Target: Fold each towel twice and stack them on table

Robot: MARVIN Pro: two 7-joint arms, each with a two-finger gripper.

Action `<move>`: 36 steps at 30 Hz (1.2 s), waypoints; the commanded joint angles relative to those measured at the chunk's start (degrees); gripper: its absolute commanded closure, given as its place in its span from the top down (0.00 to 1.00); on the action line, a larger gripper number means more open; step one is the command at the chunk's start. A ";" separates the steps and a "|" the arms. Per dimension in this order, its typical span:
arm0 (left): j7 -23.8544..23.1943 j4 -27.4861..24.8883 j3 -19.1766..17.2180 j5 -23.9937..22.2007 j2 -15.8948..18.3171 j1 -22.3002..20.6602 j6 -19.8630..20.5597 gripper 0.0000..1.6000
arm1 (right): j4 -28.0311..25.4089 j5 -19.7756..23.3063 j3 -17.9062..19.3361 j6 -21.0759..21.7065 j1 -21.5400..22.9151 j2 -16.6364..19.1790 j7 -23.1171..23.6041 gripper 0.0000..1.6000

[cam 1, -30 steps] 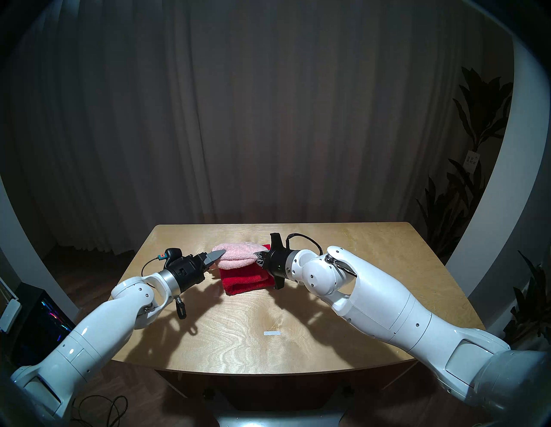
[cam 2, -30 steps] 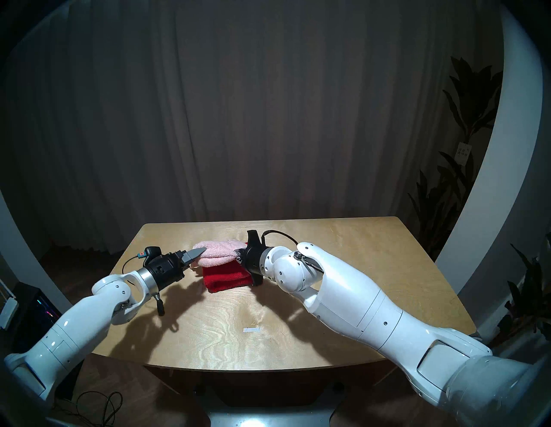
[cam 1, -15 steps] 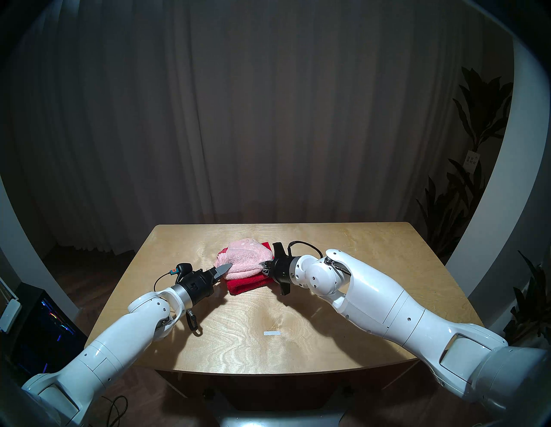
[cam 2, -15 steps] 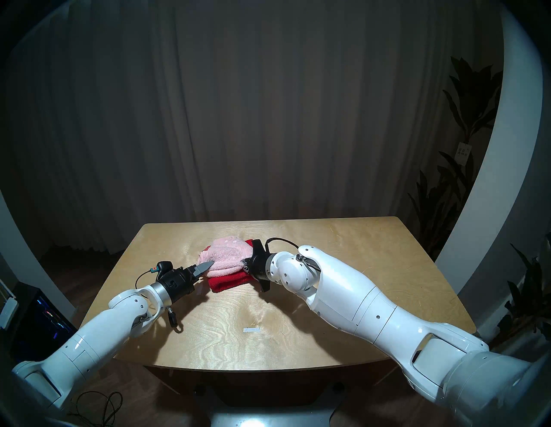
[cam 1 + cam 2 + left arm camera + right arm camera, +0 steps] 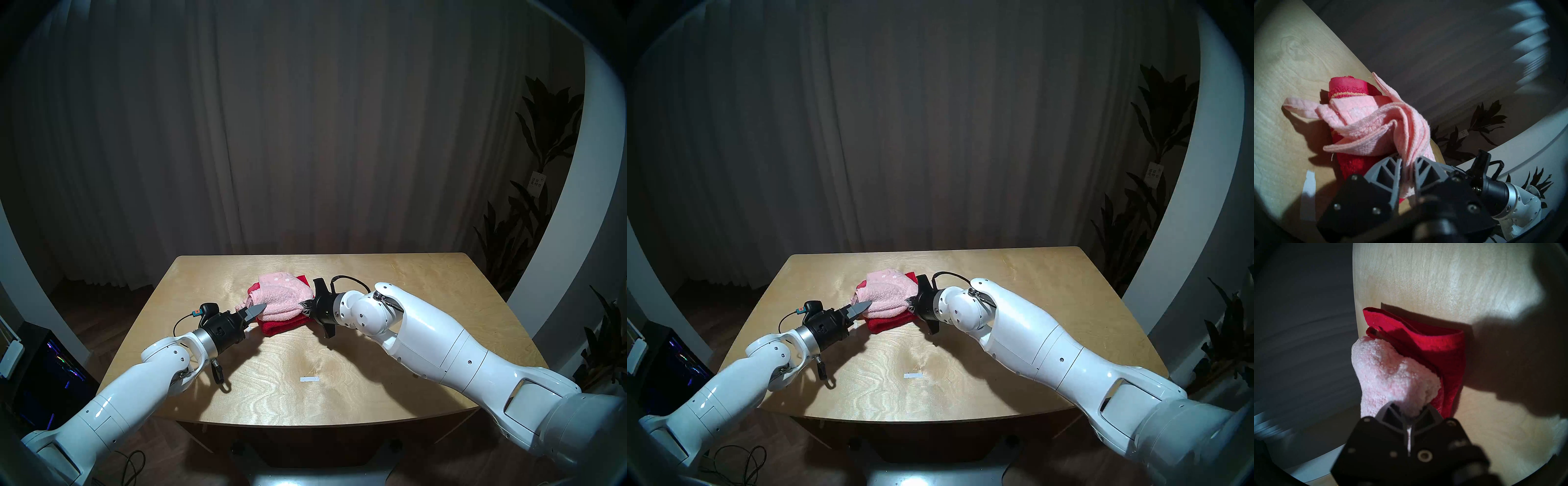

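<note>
A folded pink towel [image 5: 283, 300] [image 5: 890, 297] lies on top of the folded red towel [image 5: 280, 325] [image 5: 886, 322] past the middle of the table [image 5: 322, 390]. My left gripper [image 5: 258, 309] [image 5: 1407, 167] is shut on the pink towel's [image 5: 1373, 129] left end, cloth pinched between its fingers. On the opposite side my right gripper [image 5: 304, 303] [image 5: 1409, 410] is shut on the pink towel's [image 5: 1390, 378] right end. The red towel [image 5: 1349, 86] [image 5: 1432, 348] shows beneath in both wrist views, with a gold line near its edge. A pink loop [image 5: 1298, 106] trails onto the wood.
A small white strip of tape [image 5: 309, 379] lies on the table nearer to me. Dark curtains hang behind the table. Potted plants [image 5: 529, 217] stand to the right and a dark box with coloured lights [image 5: 57, 366] to the left, both off the table.
Both grippers carried the pink towel from above the red towel's far edge toward me and down onto it. The pink towel now rests flatter on the red one.
</note>
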 commanded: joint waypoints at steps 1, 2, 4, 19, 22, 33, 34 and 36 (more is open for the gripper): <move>1.44 -2.77 -0.92 -0.74 1.95 1.19 0.47 0.66 | -0.09 -0.27 0.61 -0.32 0.44 0.73 0.18 0.00; 1.63 -2.81 -0.89 -0.95 1.95 1.23 0.61 0.59 | -0.16 -0.30 0.54 -0.16 0.44 0.79 0.11 0.00; 1.50 -2.75 -0.68 -0.65 1.98 1.21 0.55 0.64 | -0.38 -0.33 0.48 -0.17 0.40 0.88 -0.02 0.00; 2.65 -2.91 -1.23 -1.44 1.78 0.64 0.07 0.50 | -2.45 -0.09 0.02 1.08 0.22 2.46 -0.80 0.00; 2.19 -3.64 -1.39 -1.56 2.12 0.92 0.00 0.52 | -3.69 0.26 0.14 1.74 0.37 3.52 -1.67 0.00; 1.79 -3.49 -1.91 -2.21 2.83 1.51 -0.67 0.47 | -4.39 0.46 0.51 3.18 0.44 4.89 -2.20 0.00; 1.65 -3.49 -1.96 -2.35 2.97 1.56 -0.53 0.47 | -4.18 0.48 0.39 3.83 0.66 4.92 -2.29 0.00; 1.70 -3.55 -2.10 -2.78 3.05 1.76 -0.53 0.45 | -3.98 0.43 0.27 4.12 0.86 4.87 -2.45 0.00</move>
